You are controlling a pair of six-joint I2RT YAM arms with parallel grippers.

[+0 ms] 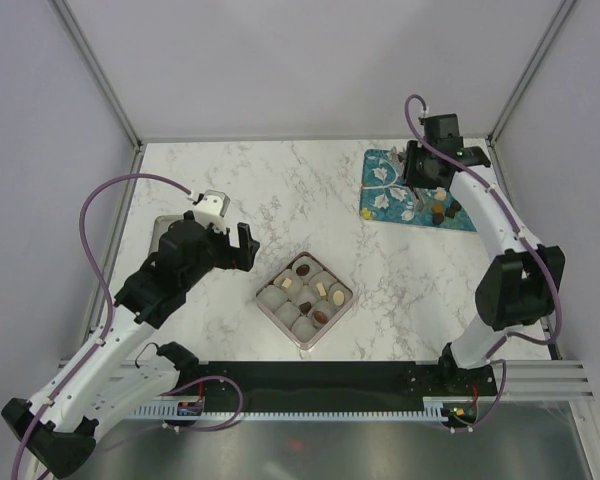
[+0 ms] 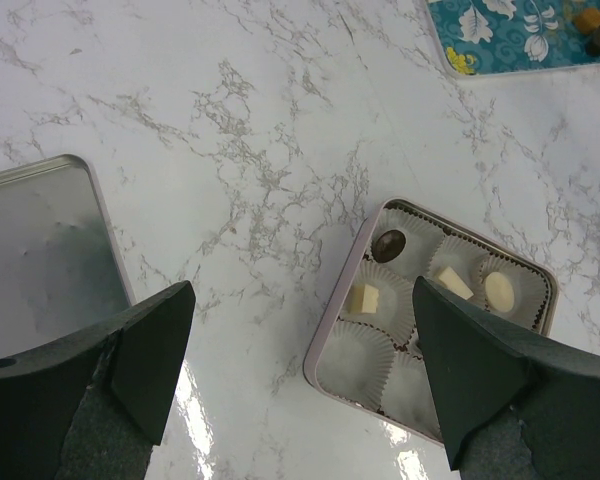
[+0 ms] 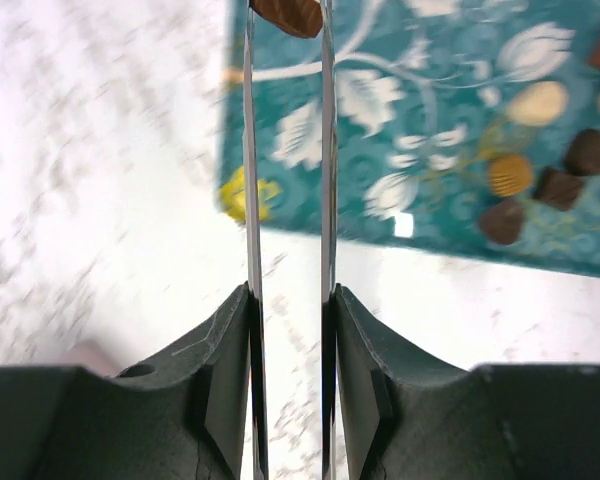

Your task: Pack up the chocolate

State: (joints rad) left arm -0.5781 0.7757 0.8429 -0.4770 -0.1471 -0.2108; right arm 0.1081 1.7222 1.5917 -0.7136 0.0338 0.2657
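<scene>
My right gripper (image 3: 287,22) hovers over the left part of the teal flowered mat (image 3: 430,180), its thin blades shut on a brown chocolate (image 3: 287,14). Several more chocolates lie on the mat's right side, among them a cream one (image 3: 537,102), a ribbed caramel one (image 3: 509,174) and a dark one (image 3: 588,152). The box (image 2: 325,340) of paper cups holds a dark chocolate (image 2: 388,245) and white ones (image 2: 363,299), with some cups bare. My left gripper (image 2: 302,290) hangs open over the marble just left of the box, holding nothing.
A grey tin lid (image 2: 40,260) lies flat to the left of the left gripper. In the top view the mat (image 1: 385,195) sits at the back right and the box (image 1: 263,292) near the table's middle. Frame posts and walls close in the table.
</scene>
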